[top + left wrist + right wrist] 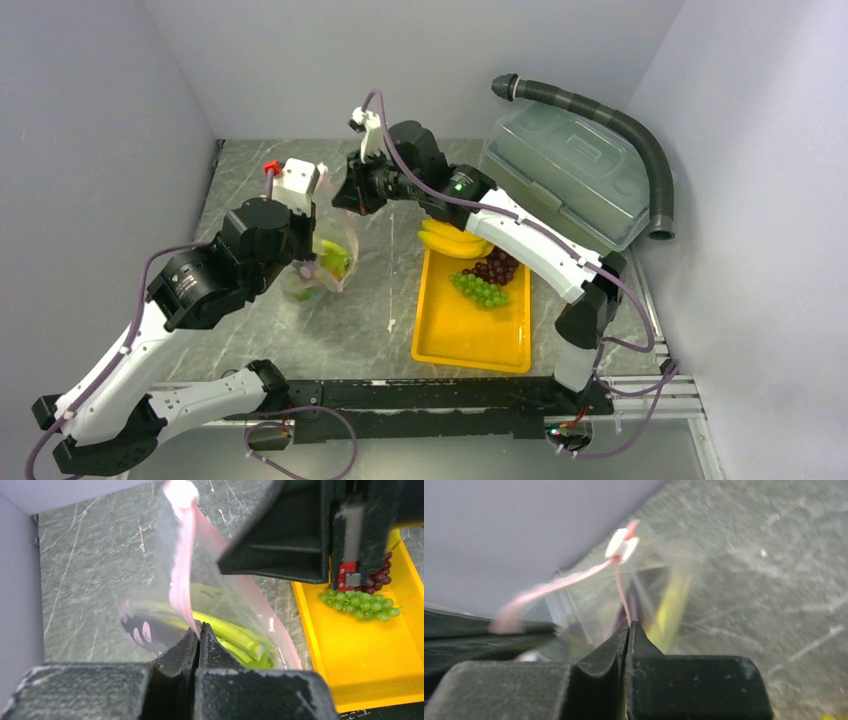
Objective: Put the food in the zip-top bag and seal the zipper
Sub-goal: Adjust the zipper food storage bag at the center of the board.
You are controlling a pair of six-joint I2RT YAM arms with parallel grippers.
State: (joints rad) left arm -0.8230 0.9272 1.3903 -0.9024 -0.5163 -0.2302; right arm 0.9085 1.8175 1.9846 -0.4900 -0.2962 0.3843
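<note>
I had both arms reaching over the left half of the marble table [380, 320], with the zip-top bag [327, 255] hanging between them. On my left wrist feed, the left gripper [199, 630] was pinched fully together on the zipper [181, 570]. The pink strip ran straight up out of the fingertips, and the clear film spread out behind it. Through that film I could see green leafy stalks [227, 631] lying just beyond the fingertips. A dark purple shape to their left looked like the eggplant [145, 628], though the plastic blurred it too much for me to be sure.

The right wrist feed showed the right gripper [629, 627] clamped tight as well, with a thin run of the same pink strip rising from between its tips. That run led up to a small white slider [623, 542], and another length trailed off to the left. The picture was smeared, so I could not make out the contents from that side.

From the overhead camera, the bag's mouth sat up at the two grippers and its belly sagged below the left one. I could not tell whether it touched the table. To the right, well apart from both grippers, the yellow tray [470, 345] held the bananas [452, 242], dark red grapes [497, 266] and green grapes [480, 290]. The lidded box [570, 170] stood behind the tray.
</note>
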